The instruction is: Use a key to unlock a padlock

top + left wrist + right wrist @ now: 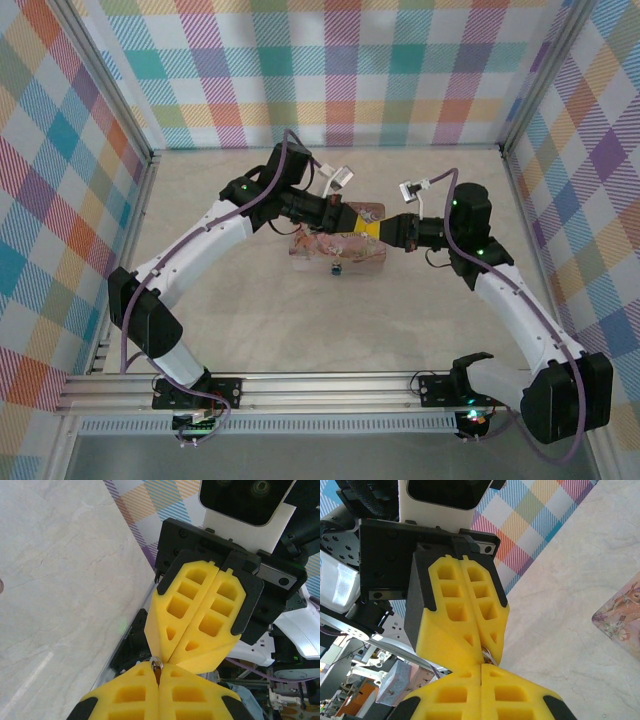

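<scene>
Left wrist view: left gripper (159, 674) starts to release the key (156, 664); right gripper (170, 656), closed, now grips it.

The left arm (205, 235) and the right arm (525, 305) share one build: smooth white link shells joined by bulky black joint housings (148, 318). Each arm is traced by a loose purple cable (240, 212) that loops free near the wrist. Small green lights (455, 204) glow on the black joints. The left gripper (158, 672) and the right gripper (481, 669) carry bright yellow fingers (447, 696) moulded with rectangular and triangular pockets and backed by black plates. Behind the fingers sits a black mounting block (385, 560) dotted with what look like small screw heads, topped by a white camera casing (437, 516) with rounded corners.
</scene>
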{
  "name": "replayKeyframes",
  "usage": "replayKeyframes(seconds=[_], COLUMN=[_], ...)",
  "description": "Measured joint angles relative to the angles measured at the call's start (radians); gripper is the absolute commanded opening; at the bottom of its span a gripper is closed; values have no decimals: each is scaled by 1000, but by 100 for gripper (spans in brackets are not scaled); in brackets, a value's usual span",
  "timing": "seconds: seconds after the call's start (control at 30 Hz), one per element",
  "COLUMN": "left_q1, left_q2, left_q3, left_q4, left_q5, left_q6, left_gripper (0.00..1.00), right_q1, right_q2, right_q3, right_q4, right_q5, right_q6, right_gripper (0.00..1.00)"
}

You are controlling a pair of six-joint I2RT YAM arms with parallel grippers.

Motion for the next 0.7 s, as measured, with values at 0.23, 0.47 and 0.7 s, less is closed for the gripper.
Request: replayKeyframes(seconds=[0.23, 0.47, 0.7], left_q1=[-2, 30, 61], left_q2=[-11, -113, -183], left_q3=[-3, -113, -250], left_q4=[9, 104, 190], left_q5=[-59, -185, -315], left_q6=[3, -73, -159], left_gripper=[64, 71, 69], right_q1=[0, 0, 0], right_q2=[3, -13, -13], right_q3=[0, 0, 45], right_q4=[5, 4, -85], right_q5=[24, 145, 363], right_q6=[5, 47, 178], right_gripper=[0, 0, 0])
